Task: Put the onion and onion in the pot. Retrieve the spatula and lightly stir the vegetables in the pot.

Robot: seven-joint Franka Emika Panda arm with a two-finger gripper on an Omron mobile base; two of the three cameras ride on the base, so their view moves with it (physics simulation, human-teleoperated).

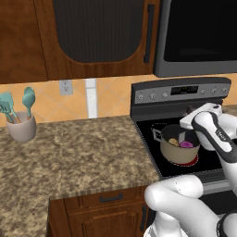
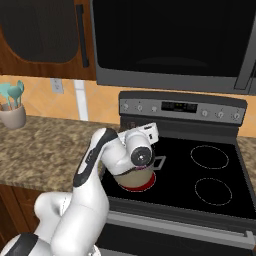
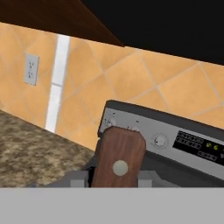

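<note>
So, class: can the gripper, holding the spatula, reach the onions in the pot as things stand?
Probably yes. The gripper holds the spatula just above the pot, which has no lid; the purple onion and tan onion lie exposed inside.

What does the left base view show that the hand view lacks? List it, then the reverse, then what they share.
Left base view: the pot on a red-glowing burner, the tan onion and the purple onion inside it, and a crock of teal utensils on the counter.
Hand view: the spatula, its brown wooden handle up close between the tips of the pincer.
Both: the stove's control panel, the wall outlet, the white strip on the orange backsplash, and the speckled counter.
</note>
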